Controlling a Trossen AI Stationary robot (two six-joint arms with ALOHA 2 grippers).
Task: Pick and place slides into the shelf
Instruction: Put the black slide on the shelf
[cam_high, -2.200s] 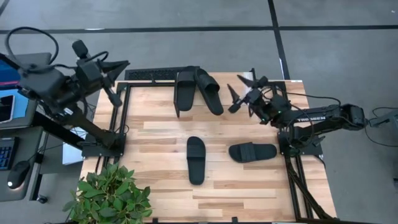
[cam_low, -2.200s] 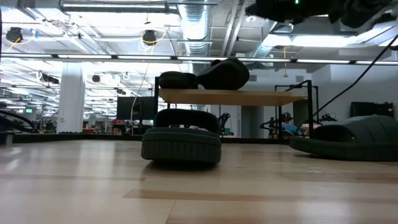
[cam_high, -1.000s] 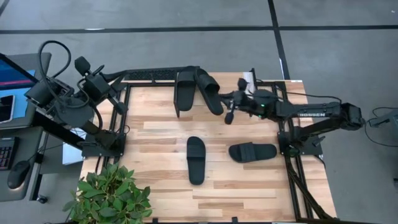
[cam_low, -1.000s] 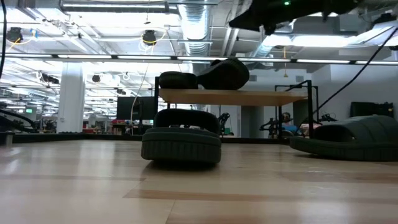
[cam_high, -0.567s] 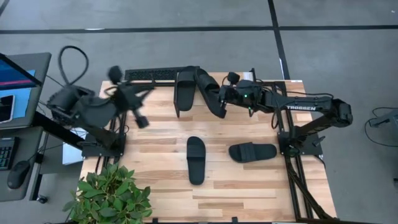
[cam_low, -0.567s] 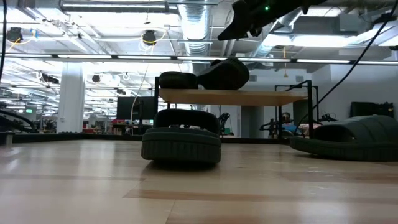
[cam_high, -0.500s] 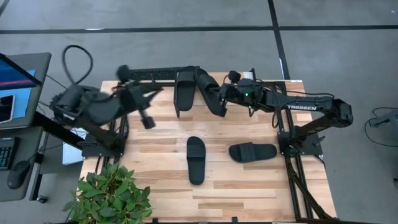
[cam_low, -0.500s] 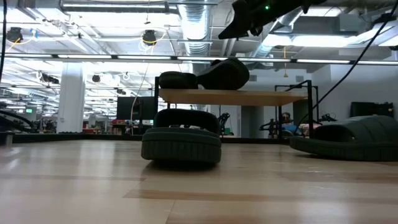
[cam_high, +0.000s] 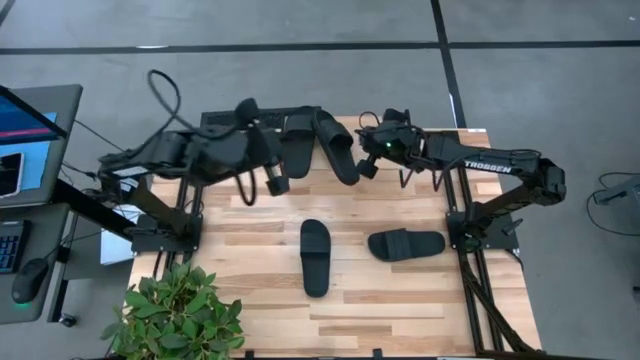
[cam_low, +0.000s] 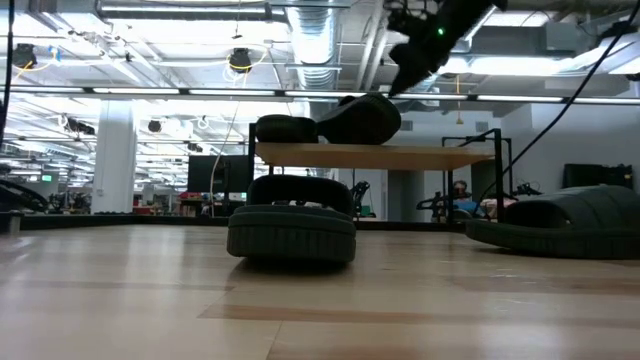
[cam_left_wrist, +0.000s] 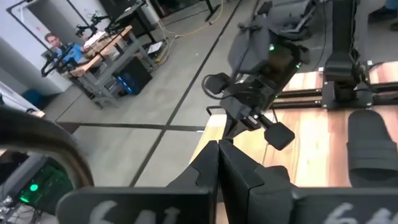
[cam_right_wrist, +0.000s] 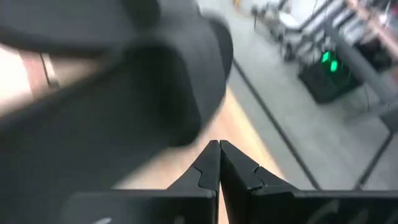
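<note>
Slides on shelf: two black slides lie on the shelf (cam_low: 375, 155) top at the worktop's far edge; the left shelf slide (cam_high: 297, 142) sits straight, the right shelf slide (cam_high: 337, 146) is angled, its near end past the shelf's near edge in the high view.
Slides on worktop: the centre slide (cam_high: 315, 256) lies lengthwise at mid-worktop; the side slide (cam_high: 405, 244) lies crosswise to its right, near the right arm's base, apart from it.
Shelf: light wood top on thin black legs; open space shows beneath it in the low view.
Right claw (cam_high: 368, 150): hovers just right of the angled shelf slide, above the shelf top; in the right wrist view its fingers (cam_right_wrist: 208, 168) are clenched together on nothing, with the slide's strap close in front.
Left claw (cam_high: 275, 172): reaches over the worktop's far left part, just left of the straight shelf slide; its fingers (cam_left_wrist: 211, 168) are pressed together, empty.
Open room: bare wood (cam_high: 260, 300) lies left of the centre slide and across the near half of the worktop.
Edges: a potted plant (cam_high: 175, 310) overhangs the near left corner.
Room beyond: a person (cam_left_wrist: 55, 42) sits at a far bench.
</note>
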